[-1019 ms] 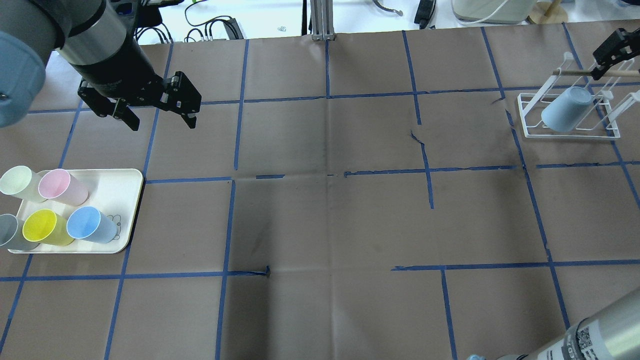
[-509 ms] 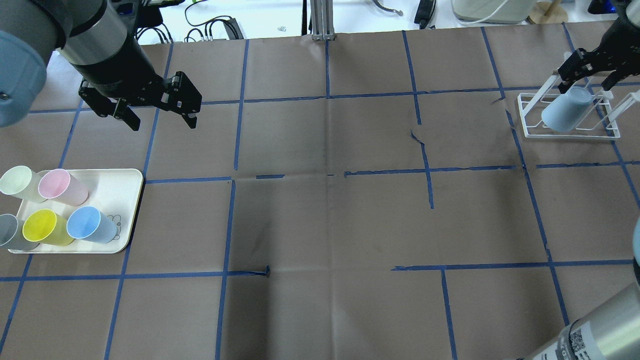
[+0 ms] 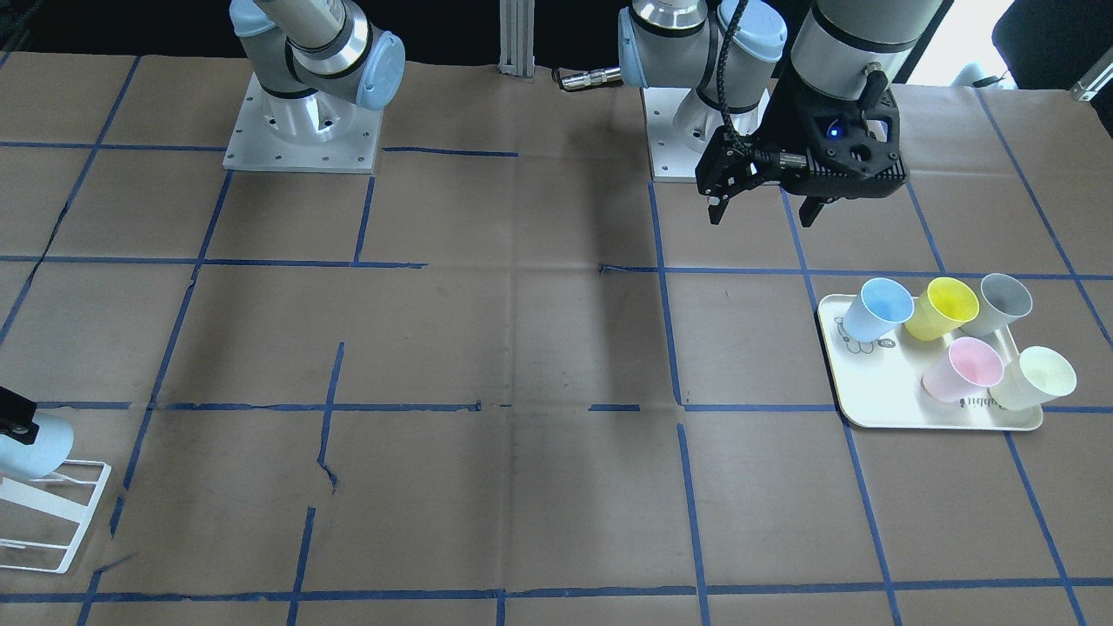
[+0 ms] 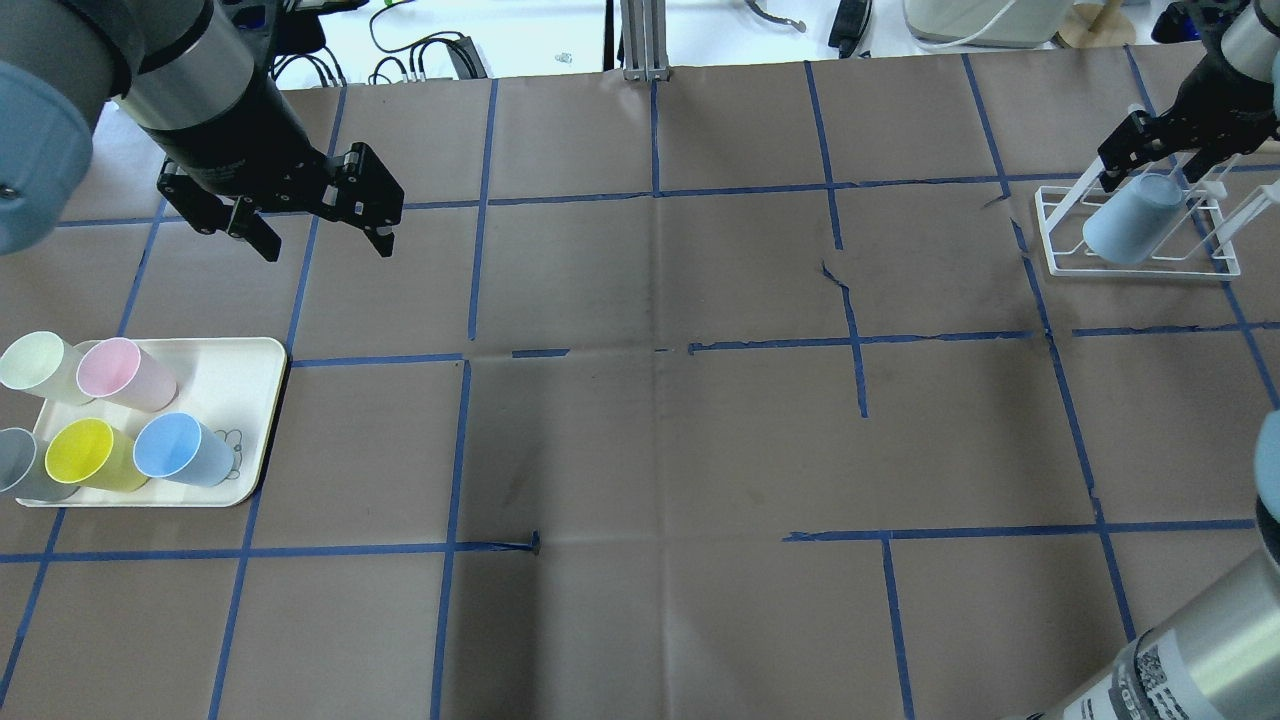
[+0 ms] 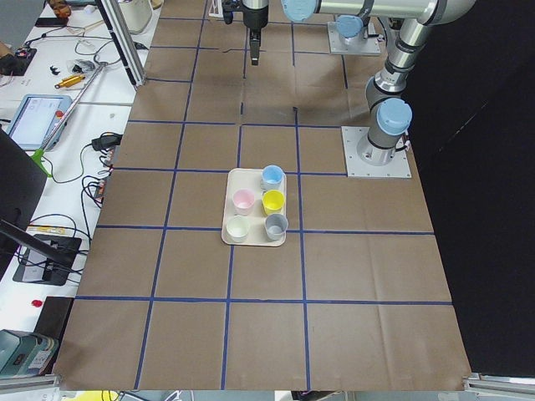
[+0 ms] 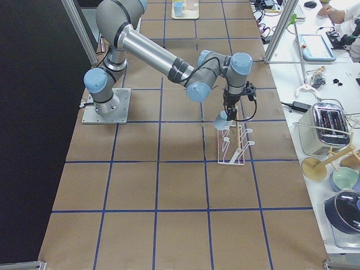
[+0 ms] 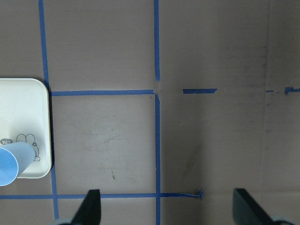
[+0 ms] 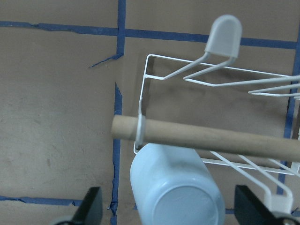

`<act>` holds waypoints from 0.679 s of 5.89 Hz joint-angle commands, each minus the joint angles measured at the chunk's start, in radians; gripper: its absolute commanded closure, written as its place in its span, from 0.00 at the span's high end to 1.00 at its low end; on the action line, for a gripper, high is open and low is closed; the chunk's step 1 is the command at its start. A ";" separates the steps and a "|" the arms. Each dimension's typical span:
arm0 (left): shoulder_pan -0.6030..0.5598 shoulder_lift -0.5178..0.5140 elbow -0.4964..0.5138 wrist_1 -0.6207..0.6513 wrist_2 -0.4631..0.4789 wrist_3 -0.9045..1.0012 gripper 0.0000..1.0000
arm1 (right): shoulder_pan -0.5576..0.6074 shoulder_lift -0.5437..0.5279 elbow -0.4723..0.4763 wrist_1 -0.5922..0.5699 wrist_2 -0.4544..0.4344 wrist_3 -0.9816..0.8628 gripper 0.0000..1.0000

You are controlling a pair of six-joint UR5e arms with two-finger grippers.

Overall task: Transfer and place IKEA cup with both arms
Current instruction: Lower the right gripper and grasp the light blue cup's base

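Note:
A pale-blue IKEA cup lies tilted on the white wire rack at the far right, base up; it also shows in the right wrist view. My right gripper is open and straddles the cup's upper end, with its fingers wide apart on either side and not touching it. A second identical blue cup stands on the white tray at the left. My left gripper hangs open and empty above the table, behind the tray.
Pink, yellow, pale-green and grey cups share the tray. A wooden rod runs across the rack just above the cup. Cables and gear lie beyond the table's far edge.
My right gripper has come in from the far right edge, moving left and down over the rack until it straddles the blue cup. The left arm has not moved.

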 commanded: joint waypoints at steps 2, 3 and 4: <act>0.000 -0.002 0.000 0.003 0.003 0.000 0.98 | -0.001 -0.003 0.031 -0.005 -0.017 0.009 1.00; 0.000 -0.002 0.000 0.003 0.001 0.002 0.98 | -0.001 -0.002 0.033 -0.006 -0.017 0.003 1.00; 0.000 -0.002 0.000 0.003 0.001 0.002 0.98 | -0.001 0.000 0.034 -0.005 -0.030 0.001 1.00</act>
